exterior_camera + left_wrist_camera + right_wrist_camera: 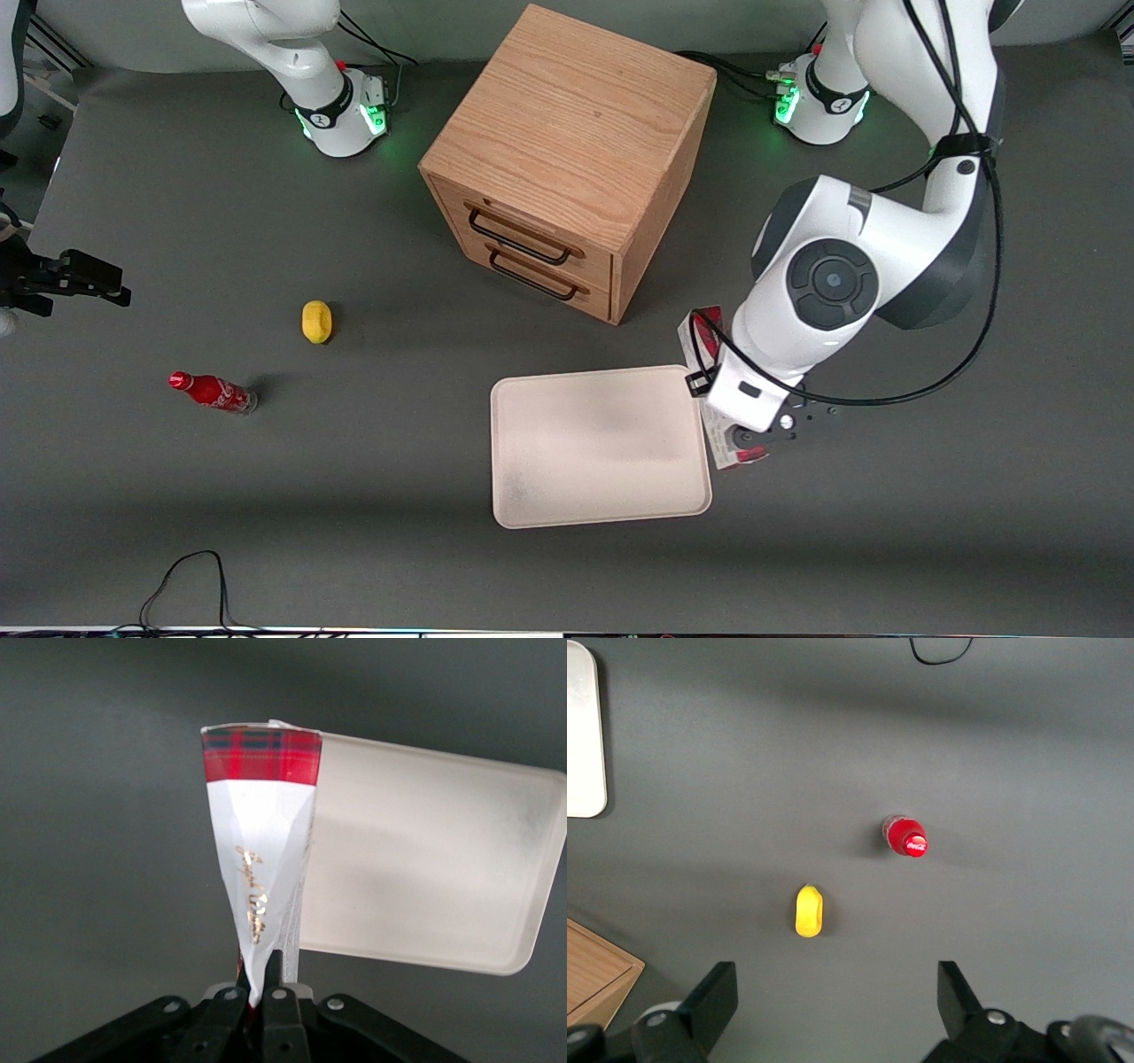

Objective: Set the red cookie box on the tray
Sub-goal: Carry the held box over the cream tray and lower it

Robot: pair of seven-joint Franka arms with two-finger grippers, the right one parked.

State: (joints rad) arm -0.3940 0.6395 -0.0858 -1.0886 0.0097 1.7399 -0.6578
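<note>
The red cookie box (260, 842) is a long slim carton, white with a red tartan end, and it stands out from my gripper (260, 979), whose fingers are shut on its middle. In the front view the box (709, 332) shows mostly under the working arm, just off the edge of the tray (598, 447) on the working arm's side, with my gripper (753, 439) at about its middle. The cream tray (425, 859) lies flat beside the box, nothing on it.
A wooden two-drawer cabinet (567, 159) stands farther from the camera than the tray. Toward the parked arm's end lie a yellow lemon-like object (316, 321) and a small red soda bottle (213, 392). A black cable (190, 580) loops at the table's near edge.
</note>
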